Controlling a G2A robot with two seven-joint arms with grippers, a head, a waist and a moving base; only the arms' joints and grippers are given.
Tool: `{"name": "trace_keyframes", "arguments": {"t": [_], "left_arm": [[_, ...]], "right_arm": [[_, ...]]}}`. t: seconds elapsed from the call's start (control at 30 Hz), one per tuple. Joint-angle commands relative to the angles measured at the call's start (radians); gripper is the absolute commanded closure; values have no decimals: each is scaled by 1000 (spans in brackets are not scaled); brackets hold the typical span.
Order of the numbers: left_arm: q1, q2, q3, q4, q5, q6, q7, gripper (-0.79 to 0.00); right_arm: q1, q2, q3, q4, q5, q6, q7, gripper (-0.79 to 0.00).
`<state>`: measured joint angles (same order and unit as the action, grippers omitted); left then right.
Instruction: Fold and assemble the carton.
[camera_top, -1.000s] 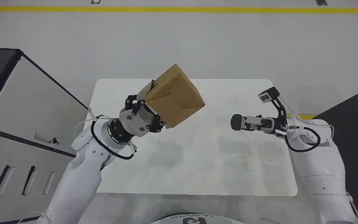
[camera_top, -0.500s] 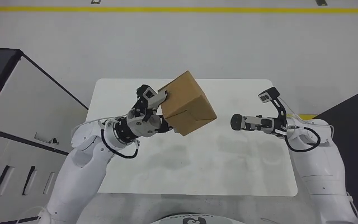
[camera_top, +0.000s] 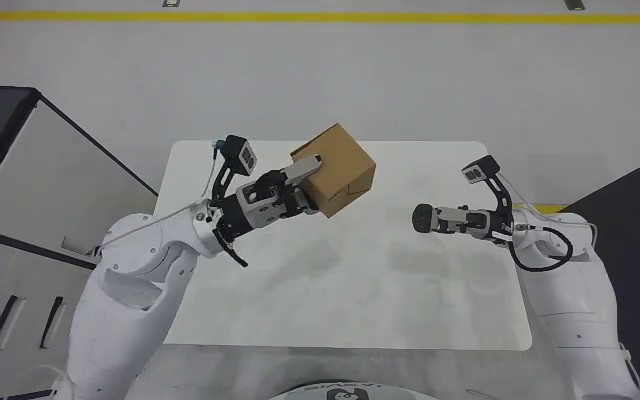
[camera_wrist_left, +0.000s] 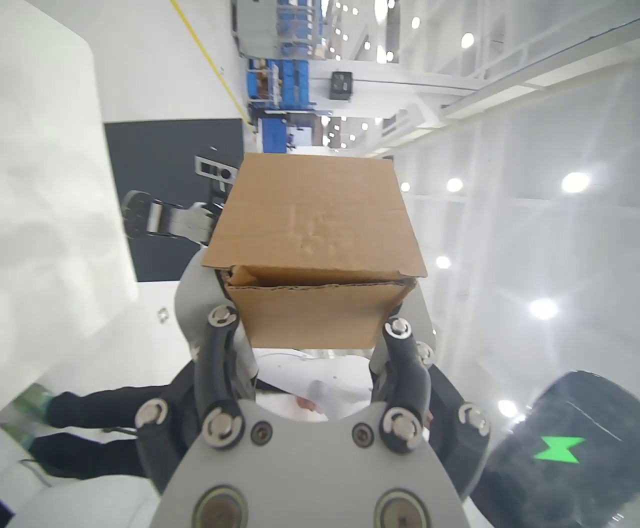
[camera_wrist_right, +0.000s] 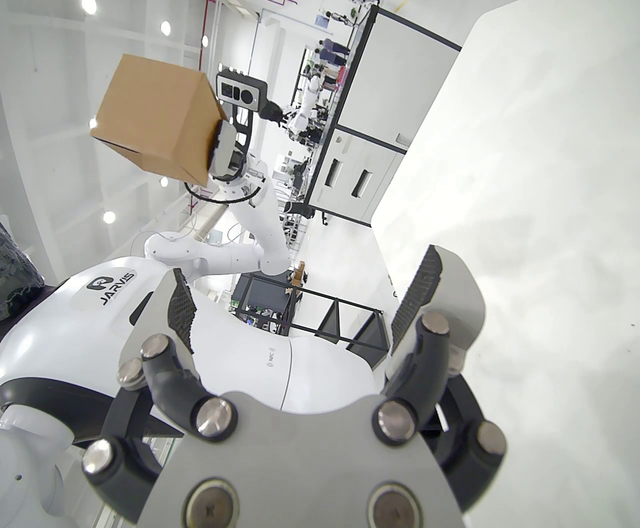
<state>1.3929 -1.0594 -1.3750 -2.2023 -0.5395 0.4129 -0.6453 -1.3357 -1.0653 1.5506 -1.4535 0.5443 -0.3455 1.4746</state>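
The left pincer (camera_top: 303, 184) pinches the carton (camera_top: 338, 168) by one end, aloft over the surface (camera_top: 400, 300); the right pincer (camera_top: 423, 217) hangs spread, well apart. Looks light, stiff yet dentable, so I'd hold it across opposite walls, near corners.

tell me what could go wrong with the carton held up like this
1. The left gripper clamps the carton by one end only, tilted above the table; it might slip or drop.
2. The flap edge nearest that gripper looks loosely tucked and could spring open.
3. The right gripper is open and apart from it, giving no support.
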Motion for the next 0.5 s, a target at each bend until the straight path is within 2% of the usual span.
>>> {"name": "trace_keyframes", "arguments": {"t": [0.0, 0.17, 0.37, 0.47], "left_arm": [[-6, 7, -9, -26, 90, 42, -5, 0], [-25, 18, -6, -58, 237, 79, -10, 0], [-25, 18, -6, -58, 237, 79, -10, 0], [-21, 24, 17, -61, 330, 97, -14, 0]], "right_arm": [[0, 0, 0, 0, 0, 0, 0, -785], [0, 0, 0, 0, 0, 0, 0, -785], [0, 0, 0, 0, 0, 0, 0, -785], [0, 0, 0, 0, 0, 0, 0, -785]]}}
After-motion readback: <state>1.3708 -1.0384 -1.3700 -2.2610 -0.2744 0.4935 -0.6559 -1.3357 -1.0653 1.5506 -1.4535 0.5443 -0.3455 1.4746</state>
